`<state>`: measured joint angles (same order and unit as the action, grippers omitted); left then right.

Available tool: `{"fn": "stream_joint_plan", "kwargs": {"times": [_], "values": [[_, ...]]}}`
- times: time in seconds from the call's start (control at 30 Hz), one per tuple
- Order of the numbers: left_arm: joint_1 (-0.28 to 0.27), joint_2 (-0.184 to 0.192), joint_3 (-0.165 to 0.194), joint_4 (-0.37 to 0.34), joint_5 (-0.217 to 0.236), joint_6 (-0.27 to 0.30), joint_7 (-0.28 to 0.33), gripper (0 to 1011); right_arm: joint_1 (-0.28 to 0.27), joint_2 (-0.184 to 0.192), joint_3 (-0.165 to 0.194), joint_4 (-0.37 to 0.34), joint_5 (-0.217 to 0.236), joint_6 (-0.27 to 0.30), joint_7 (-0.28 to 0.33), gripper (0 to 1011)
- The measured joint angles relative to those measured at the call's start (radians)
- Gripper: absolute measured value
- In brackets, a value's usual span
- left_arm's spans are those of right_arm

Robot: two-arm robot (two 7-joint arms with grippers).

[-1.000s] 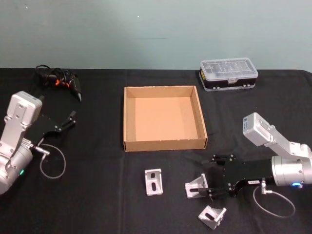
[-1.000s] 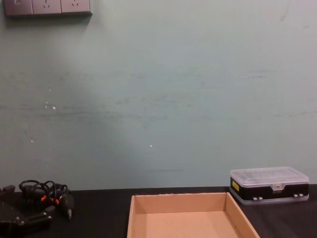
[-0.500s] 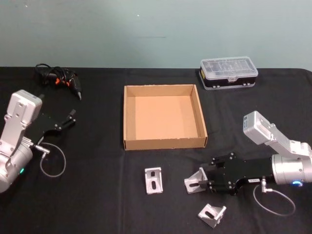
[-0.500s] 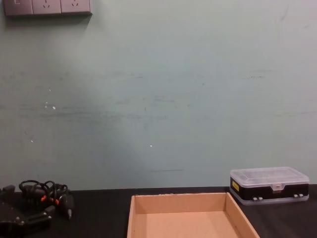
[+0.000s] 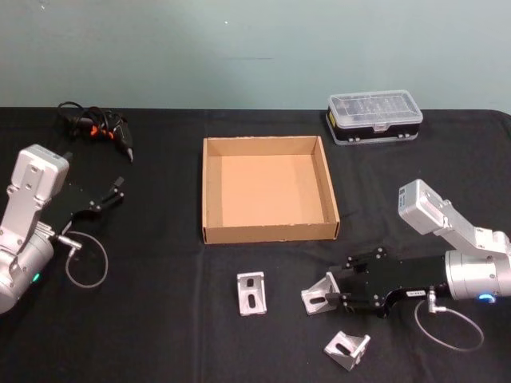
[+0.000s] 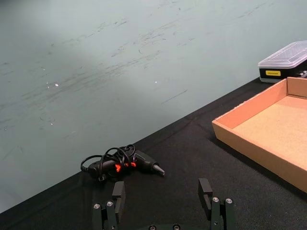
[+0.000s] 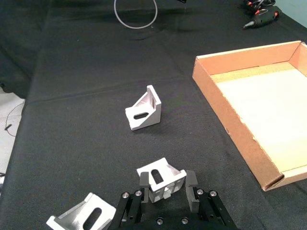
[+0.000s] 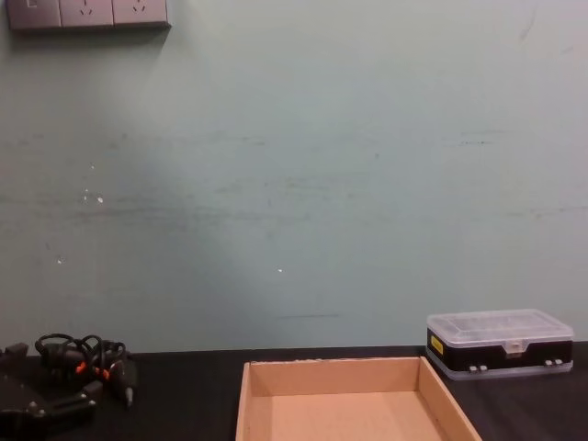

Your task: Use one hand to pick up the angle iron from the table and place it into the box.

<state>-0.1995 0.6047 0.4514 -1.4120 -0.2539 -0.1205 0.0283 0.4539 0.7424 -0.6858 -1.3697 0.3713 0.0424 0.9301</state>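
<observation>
**Right fingers have closed on the angle iron**

A second ago your right gripper (image 5: pixel 338 297) had its fingers spread on either side of the angle iron (image 5: pixel 319 293), which lay just off the near right corner of the box (image 5: pixel 270 234). They have since drawn in. The right wrist view now shows the fingers (image 7: pixel 191 182) pressed against both sides of the piece, pinching it.

The piece has also edged a little toward the box. It has not left the tabletop (image 5: pixel 160 319).

The grasp looks made, so what remains is the lift and the carry over the box's near wall. The box is empty.

One spare bracket (image 5: pixel 251 294) stands in front of the box's near wall. Another spare bracket (image 5: pixel 347 351) lies farther out from the box than the gripped piece. Neither is touched.

Your left gripper (image 5: pixel 117 194) sits parked left of the box, fingers spread and holding nothing.
</observation>
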Motion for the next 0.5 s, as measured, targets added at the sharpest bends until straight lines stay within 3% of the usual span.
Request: {"fn": "stream_joint_plan", "kwargs": {"times": [0.3, 0.5], "values": [[0.000, 0.000, 0.000, 0.000, 0.000, 0.000, 0.000, 1000, -0.008, 0.012, 0.019, -0.048, -0.006, 0.010, -0.053, 452], [0.000, 0.000, 0.000, 0.000, 0.000, 0.000, 0.000, 1000, 0.021, -0.002, 0.031, -0.062, -0.022, 0.026, -0.085, 452]]}}
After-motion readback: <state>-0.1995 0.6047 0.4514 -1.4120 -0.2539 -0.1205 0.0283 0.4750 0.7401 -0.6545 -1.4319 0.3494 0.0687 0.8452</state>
